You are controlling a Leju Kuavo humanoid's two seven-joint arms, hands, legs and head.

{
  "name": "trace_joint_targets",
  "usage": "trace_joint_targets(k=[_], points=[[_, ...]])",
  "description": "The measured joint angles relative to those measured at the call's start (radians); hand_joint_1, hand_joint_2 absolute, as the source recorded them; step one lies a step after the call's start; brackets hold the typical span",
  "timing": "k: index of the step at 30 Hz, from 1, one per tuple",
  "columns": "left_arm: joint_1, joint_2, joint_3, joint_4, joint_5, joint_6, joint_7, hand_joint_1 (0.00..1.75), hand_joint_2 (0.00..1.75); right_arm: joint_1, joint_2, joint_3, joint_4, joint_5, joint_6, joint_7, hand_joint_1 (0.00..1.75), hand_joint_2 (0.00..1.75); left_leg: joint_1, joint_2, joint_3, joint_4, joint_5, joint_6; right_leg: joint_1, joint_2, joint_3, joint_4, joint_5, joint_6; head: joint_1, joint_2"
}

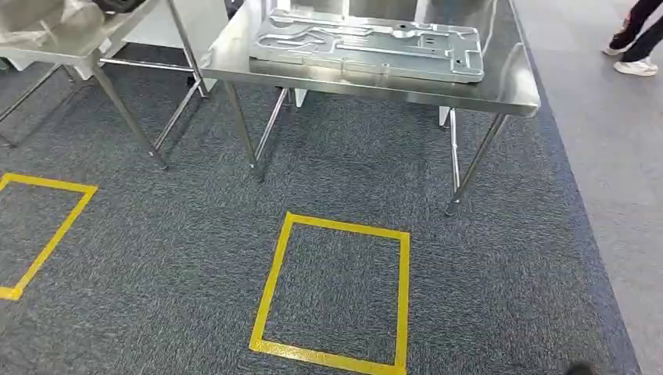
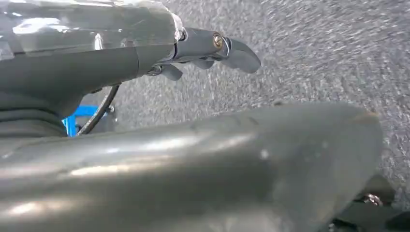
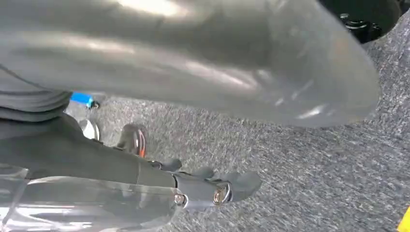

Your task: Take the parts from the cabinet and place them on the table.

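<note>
A large flat grey metal part (image 1: 367, 43) with stamped channels lies on the steel table (image 1: 500, 94) ahead of me. My left hand (image 2: 217, 154) hangs over the grey carpet, its dark fingers (image 2: 232, 50) stretched out away from the thick thumb, with nothing between them. My right hand (image 3: 217, 67) hangs the same way over the carpet, its fingers (image 3: 227, 188) extended and holding nothing.
A second steel table (image 1: 86, 39) at the far left carries something wrapped in clear plastic. Two yellow tape squares (image 1: 336, 293) (image 1: 39, 230) mark the carpet in front of the tables. A person's feet (image 1: 633, 55) stand on the smooth floor at the far right.
</note>
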Motion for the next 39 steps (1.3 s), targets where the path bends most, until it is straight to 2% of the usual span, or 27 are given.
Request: trace_joint_targets(k=[1, 3, 4, 5, 6, 10, 11, 12, 13, 15, 17, 18, 19, 20, 21, 23, 25, 26, 27, 28, 30, 32, 33, 35, 36, 37, 39], points=[[0.002, 0.0, 0.0, 0.0, 0.0, 0.0, 0.0, 0.0, 0.0, 0.0, -0.003, 0.0, 0.0, 0.0, 0.0, 0.0, 0.0, 0.0, 0.004, 0.004, 0.0, 0.005, 0.01, -0.004, -0.001, -0.014, 0.0, 0.0, -0.001, 0.001, 0.0, 0.0], [0.004, 0.0, 0.0, 0.0, -0.001, -0.002, 0.001, 0.0, 0.0, -0.003, -0.004, 0.001, 0.0, 0.003, 0.001, 0.003, 0.0, 0.0, 0.01, 0.016, 0.071, -0.12, 0.078, -0.01, -0.003, -0.039, 0.002, 0.004, -0.004, 0.007, 0.0, 0.0], [0.003, 0.001, 0.0, 0.0, -0.001, -0.002, 0.001, 0.0, 0.0, -0.005, -0.005, 0.001, 0.0, 0.003, 0.001, 0.006, 0.0, 0.0, 0.011, 0.033, 0.127, -0.215, 0.116, -0.011, -0.005, -0.05, 0.002, 0.008, -0.007, 0.012, 0.0, 0.0], [0.001, 0.001, 0.0, 0.0, -0.003, -0.002, 0.001, 0.0, 0.0, -0.008, -0.005, 0.001, 0.0, 0.003, 0.001, 0.008, 0.0, 0.0, 0.01, 0.078, 0.176, -0.297, 0.131, -0.009, -0.003, -0.059, 0.006, 0.015, -0.011, 0.018, 0.0, 0.0], [-0.002, 0.001, 0.0, 0.0, -0.005, -0.004, 0.001, 0.0, 0.0, -0.009, -0.005, 0.001, 0.0, 0.003, 0.0, 0.009, 0.0, 0.0, 0.006, 0.09, 0.175, -0.304, 0.122, 0.003, 0.003, -0.066, 0.006, 0.018, -0.017, 0.027, 0.0, 0.0], [-0.001, 0.003, 0.0, 0.0, -0.006, -0.005, 0.004, 0.0, 0.0, -0.023, -0.005, 0.001, 0.0, 0.003, 0.002, 0.006, 0.0, 0.0, 0.002, 0.046, 0.168, -0.31, 0.131, 0.033, 0.0, -0.098, 0.021, 0.012, -0.016, 0.051, 0.0, 0.0], [-0.001, 0.004, 0.0, 0.0, -0.008, -0.004, 0.002, 0.0, 0.0, -0.023, -0.004, 0.001, 0.0, 0.003, 0.004, 0.003, 0.0, 0.0, 0.008, 0.034, 0.174, -0.318, 0.14, 0.041, -0.009, -0.07, 0.022, 0.021, -0.03, 0.059, 0.0, 0.0], [-0.003, 0.005, 0.0, 0.0, -0.013, 0.0, -0.003, 0.0, 0.0, -0.023, -0.001, 0.001, 0.0, 0.003, 0.005, 0.002, 0.0, 0.0, 0.008, 0.024, 0.172, -0.32, 0.143, 0.046, -0.009, -0.017, 0.003, 0.064, -0.068, 0.061, 0.0, 0.0], [-0.007, 0.005, -0.001, 0.0, -0.016, 0.002, -0.006, 0.0, 0.0, -0.021, 0.002, 0.001, 0.0, 0.003, 0.005, 0.001, 0.0, 0.0, 0.008, 0.015, 0.167, -0.32, 0.148, 0.052, -0.01, 0.015, -0.037, 0.15, -0.12, 0.062, 0.0, 0.0], [-0.012, 0.005, -0.005, 0.0, -0.024, 0.006, -0.015, 0.0, 0.0, -0.016, 0.004, 0.001, 0.0, 0.003, 0.005, 0.0, 0.0, 0.0, 0.002, -0.013, 0.16, -0.319, 0.151, 0.055, -0.008, 0.034, -0.114, 0.312, -0.185, 0.061, 0.0, 0.0], [-0.011, 0.005, -0.006, 0.0, -0.032, 0.011, -0.021, 0.0, 0.0, -0.011, 0.005, 0.001, 0.0, 0.003, 0.005, 0.0, 0.0, 0.0, -0.003, -0.042, 0.159, -0.318, 0.154, 0.054, -0.005, 0.037, -0.121, 0.318, -0.154, 0.053, 0.0, 0.0], [-0.011, 0.005, -0.007, 0.0, -0.034, 0.016, -0.023, 0.0, 1.75, -0.009, 0.004, 0.001, 0.001, 0.003, 0.005, 0.0, 0.0, 0.0, -0.005, -0.056, 0.16, -0.317, 0.155, 0.054, -0.002, 0.042, -0.091, 0.25, -0.108, 0.045, 0.0, 0.0], [-0.012, 0.006, -0.007, 0.0, -0.034, 0.021, -0.024, 0.0, 1.75, -0.008, 0.004, 0.001, 0.001, 0.004, 0.003, 0.001, 0.0, 0.0, -0.009, -0.07, 0.161, -0.316, 0.157, 0.053, 0.002, 0.053, -0.049, 0.159, -0.061, 0.035, 0.0, 0.0], [-0.012, 0.006, -0.007, 0.0, -0.034, 0.024, -0.026, 0.0, 1.75, -0.008, 0.004, 0.001, 0.002, 0.006, 0.003, 0.008, 0.0, 0.0, -0.009, -0.082, 0.161, -0.316, 0.159, 0.051, 0.006, 0.089, -0.004, 0.062, -0.019, 0.019, 0.0, 0.0], [-0.012, 0.004, -0.007, 0.001, -0.034, 0.024, -0.026, 0.0, 1.75, -0.008, 0.004, 0.001, 0.001, 0.008, 0.002, 0.016, 0.0, 0.0, -0.013, -0.086, 0.157, -0.313, 0.159, 0.047, 0.012, 0.133, 0.011, 0.018, -0.025, 0.005, 0.0, 0.0], [-0.011, 0.008, -0.007, 0.001, -0.037, 0.02, -0.022, 0.0, 1.75, -0.009, 0.005, 0.001, 0.002, 0.008, 0.002, 0.027, 0.0, 0.0, -0.007, -0.106, 0.148, -0.315, 0.162, 0.035, 0.016, 0.107, 0.01, 0.015, -0.02, 0.007, 0.0, 0.0], [-0.002, 0.011, -0.007, 0.001, -0.04, 0.018, -0.017, 0.0, 1.75, -0.011, 0.005, 0.001, 0.002, 0.006, 0.002, 0.032, 0.0, 0.0, -0.006, -0.127, 0.145, -0.322, 0.167, 0.021, 0.016, 0.089, 0.015, 0.005, -0.013, -0.001, 0.0, 0.0], [0.002, 0.016, -0.007, 0.001, -0.04, 0.018, -0.015, 0.0, 1.75, -0.01, 0.005, 0.001, 0.002, 0.006, 0.002, 0.033, 0.0, 0.0, -0.007, -0.099, 0.145, -0.306, 0.162, 0.023, 0.004, 0.072, 0.02, -0.011, -0.001, -0.002, 0.0, 0.0], [0.004, 0.018, -0.007, 0.001, -0.04, 0.017, -0.015, 0.0, 1.75, -0.008, 0.005, 0.001, 0.003, 0.005, 0.002, 0.033, 0.0, 0.0, -0.011, -0.039, 0.123, -0.264, 0.125, 0.017, 0.005, 0.062, 0.022, -0.016, 0.001, -0.01, -0.001, 0.0], [0.002, 0.019, -0.007, 0.001, -0.04, 0.016, -0.015, 0.0, 1.75, -0.004, 0.004, 0.001, 0.005, 0.005, 0.002, 0.033, 0.0, 0.0, -0.008, -0.015, 0.087, -0.191, 0.076, 0.011, 0.006, 0.044, 0.021, -0.016, 0.001, -0.01, -0.001, 0.0], [-0.001, 0.021, -0.007, 0.001, -0.04, 0.016, -0.015, 0.0, 1.75, 0.002, -0.001, 0.001, 0.007, 0.005, 0.002, 0.033, 0.0, 0.0, -0.001, -0.002, 0.013, -0.031, 0.003, -0.003, 0.006, 0.008, 0.018, -0.015, -0.001, -0.01, -0.001, 0.0], [0.005, 0.022, -0.007, 0.001, -0.04, 0.016, -0.014, 0.0, 1.75, 0.001, -0.01, 0.001, 0.011, 0.005, 0.003, 0.033, 0.0, 0.0, 0.009, 0.003, 0.007, -0.007, 0.015, -0.015, 0.004, -0.021, 0.017, -0.011, -0.004, -0.006, -0.001, 0.0], [0.006, 0.025, -0.007, 0.001, -0.043, 0.014, -0.005, 0.0, 0.0, 0.001, -0.011, 0.001, 0.012, 0.001, 0.004, 0.033, 0.0, 0.0, 0.012, 0.008, 0.043, -0.068, 0.051, -0.02, 0.002, -0.034, 0.017, -0.008, -0.007, -0.001, -0.001, 0.0], [0.005, 0.03, -0.008, 0.001, -0.049, 0.004, 0.017, 0.0, 0.0, 0.0, -0.012, 0.0, 0.013, -0.009, 0.004, 0.033, 0.0, 0.0, 0.018, 0.045, 0.148, -0.251, 0.124, -0.027, -0.004, -0.059, 0.017, 0.007, -0.017, 0.009, -0.001, 0.0], [0.003, 0.031, -0.009, 0.001, -0.056, -0.004, 0.03, 0.0, 0.0, -0.001, -0.012, -0.001, 0.014, -0.013, 0.003, 0.033, 0.0, 0.0, 0.017, 0.09, 0.17, -0.303, 0.121, -0.021, 0.004, -0.069, 0.017, 0.02, -0.025, 0.019, -0.001, 0.0], [0.003, 0.032, -0.011, 0.001, -0.058, -0.013, 0.04, 0.0, 0.0, 0.0, -0.012, -0.003, 0.014, -0.016, 0.001, 0.035, 0.0, 0.0, 0.014, 0.078, 0.17, -0.297, 0.128, -0.006, 0.003, -0.073, 0.016, 0.024, -0.033, 0.026, 0.0, 0.0], [0.008, 0.039, -0.014, 0.001, -0.058, -0.017, 0.037, 0.0, 0.0, -0.007, -0.012, -0.004, 0.014, -0.022, -0.007, 0.057, 0.0, 0.0, 0.01, 0.058, 0.16, -0.294, 0.126, 0.009, 0.003, -0.088, 0.021, 0.021, -0.03, 0.038, 0.0, 0.0]])
